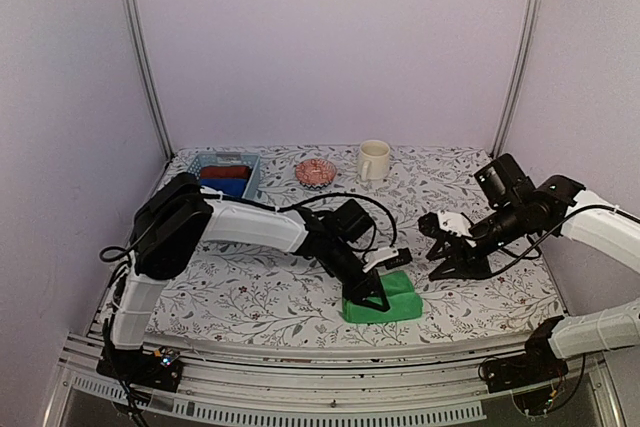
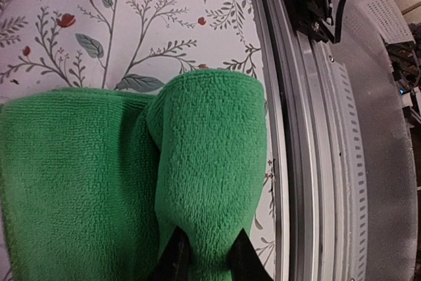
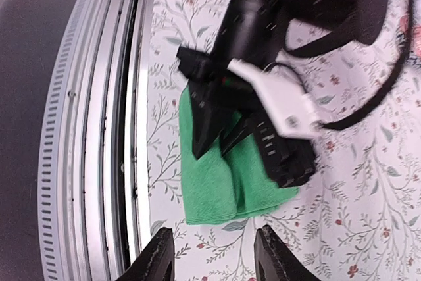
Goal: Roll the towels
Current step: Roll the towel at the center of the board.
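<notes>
Left gripper point(image 2: 204, 258) pinched a raised fold of the green towel point(image 2: 79, 176); right gripper point(image 3: 214, 255) hung open and empty near that towel's right end.

Worktop point(image 1: 250, 287), covered by a pale cloth printed with leafy sprigs and small red flowers. A green towel point(image 1: 400, 302), folded over on itself, is laid close to the front edge. Along the back edge are set a blue basket point(image 1: 195, 165) holding cloth rolls point(image 1: 225, 185), a pink bowl point(image 1: 316, 172) and a cream mug point(image 1: 373, 160).
</notes>
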Controlling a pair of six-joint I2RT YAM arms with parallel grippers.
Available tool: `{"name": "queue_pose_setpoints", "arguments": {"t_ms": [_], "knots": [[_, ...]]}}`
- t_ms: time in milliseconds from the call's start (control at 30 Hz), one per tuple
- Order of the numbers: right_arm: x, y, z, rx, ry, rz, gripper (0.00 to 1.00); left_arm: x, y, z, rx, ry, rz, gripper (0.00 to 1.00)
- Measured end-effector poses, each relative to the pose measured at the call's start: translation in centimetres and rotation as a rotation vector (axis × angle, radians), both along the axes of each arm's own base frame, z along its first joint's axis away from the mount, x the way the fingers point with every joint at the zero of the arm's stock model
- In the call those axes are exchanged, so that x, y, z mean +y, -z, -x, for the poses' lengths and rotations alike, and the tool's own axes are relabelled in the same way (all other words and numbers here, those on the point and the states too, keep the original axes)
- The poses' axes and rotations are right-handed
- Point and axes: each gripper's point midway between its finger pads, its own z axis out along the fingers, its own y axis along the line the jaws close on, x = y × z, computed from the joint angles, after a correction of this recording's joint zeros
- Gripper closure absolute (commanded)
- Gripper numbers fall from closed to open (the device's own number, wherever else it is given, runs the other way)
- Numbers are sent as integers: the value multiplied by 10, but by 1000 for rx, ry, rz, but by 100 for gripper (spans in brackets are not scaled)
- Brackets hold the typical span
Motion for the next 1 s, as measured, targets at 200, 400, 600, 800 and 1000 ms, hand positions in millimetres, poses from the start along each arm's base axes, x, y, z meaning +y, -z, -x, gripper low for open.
{"name": "queue_pose_setpoints", "arguments": {"t_ms": [200,400,600,800,1000], "knots": [[13,64,30,16,-115,181,44,2,0,-2,136,-28,24,86],[35,95,39,-79,-185,251,41,3,0,-1,183,-40,22,84],[44,139,27,-149,-180,347,43,5,1,-2,201,-49,24,79],[51,150,14,-214,-168,355,59,8,4,-5,210,-67,19,63],[59,157,9,-234,-177,342,69,24,3,-10,140,-114,10,48]]}}
